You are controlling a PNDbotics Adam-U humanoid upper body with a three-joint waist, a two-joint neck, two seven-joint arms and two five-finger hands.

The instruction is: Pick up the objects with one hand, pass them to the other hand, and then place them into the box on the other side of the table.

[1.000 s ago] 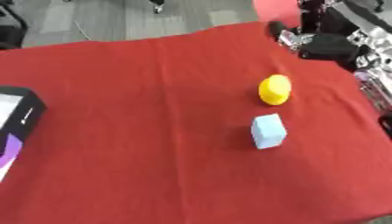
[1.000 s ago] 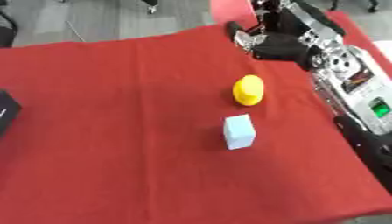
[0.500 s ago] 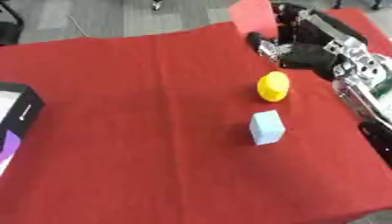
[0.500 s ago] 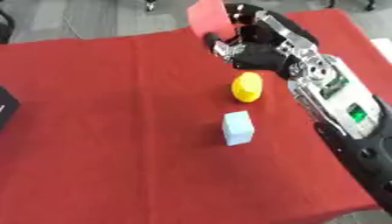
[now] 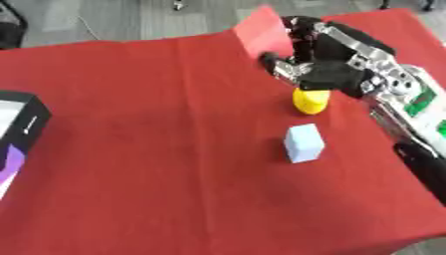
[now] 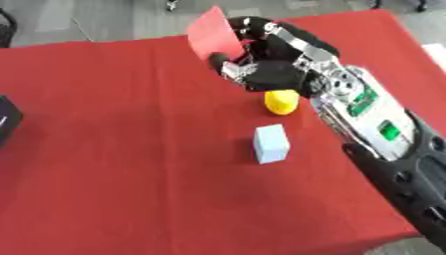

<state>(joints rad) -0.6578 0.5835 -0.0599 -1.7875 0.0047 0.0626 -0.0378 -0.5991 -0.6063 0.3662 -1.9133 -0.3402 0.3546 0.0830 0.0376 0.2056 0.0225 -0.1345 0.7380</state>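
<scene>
Red block point(image 5: 261, 31) in right hand point(image 5: 327, 69), mid-table.

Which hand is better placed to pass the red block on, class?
The right hand: it is already curled round the red block, lifted over the yellow object. The left hand shows in neither view, and the box lies at the left edge.

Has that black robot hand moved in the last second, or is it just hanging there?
Yes. The right hand has swung in from the far right corner toward the table's middle, and now hangs just behind the yellow object, carrying a red block.
</scene>
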